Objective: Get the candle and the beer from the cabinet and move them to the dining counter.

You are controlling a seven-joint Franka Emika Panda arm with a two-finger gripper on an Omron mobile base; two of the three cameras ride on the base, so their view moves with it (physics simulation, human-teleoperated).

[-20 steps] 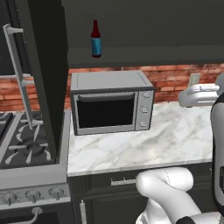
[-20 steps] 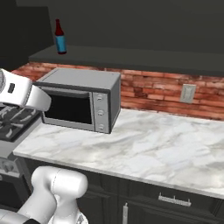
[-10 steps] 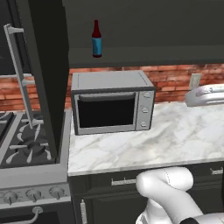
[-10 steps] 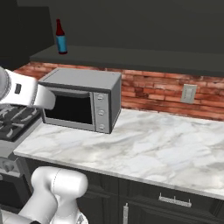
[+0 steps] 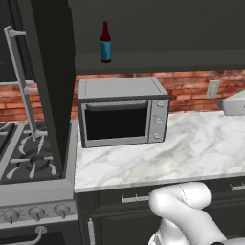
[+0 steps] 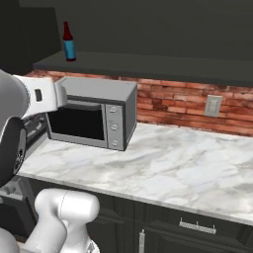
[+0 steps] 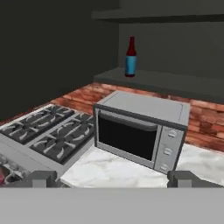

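Note:
The beer (image 5: pixel 105 43) is a dark red-brown bottle with a blue label. It stands upright on the lower shelf of the open black cabinet (image 5: pixel 158 61), above the microwave. The same beer shows at the upper left (image 6: pixel 68 42) in the right base view and straight ahead up high (image 7: pixel 130 57) in the hand view. The cabinet door (image 5: pixel 50 81) hangs open at the left, silver bar handle (image 5: pixel 21 81) facing out. My gripper (image 7: pixel 113 179) is open and empty, well short of the bottle and lower than it. The candle and the dining counter are out of view.
A silver microwave (image 5: pixel 122 117) sits on the marble counter (image 5: pixel 191 153) under the shelf. A gas stove (image 5: pixel 24 158) lies to its left. Brick backsplash with a wall outlet (image 5: pixel 212 89) runs behind. Dark drawer fronts (image 6: pixel 197 227) line the counter's base.
The arm has swung: its white link slid further toward the right edge of the left base view and looms larger at the left of the right base view. The beer has not moved.

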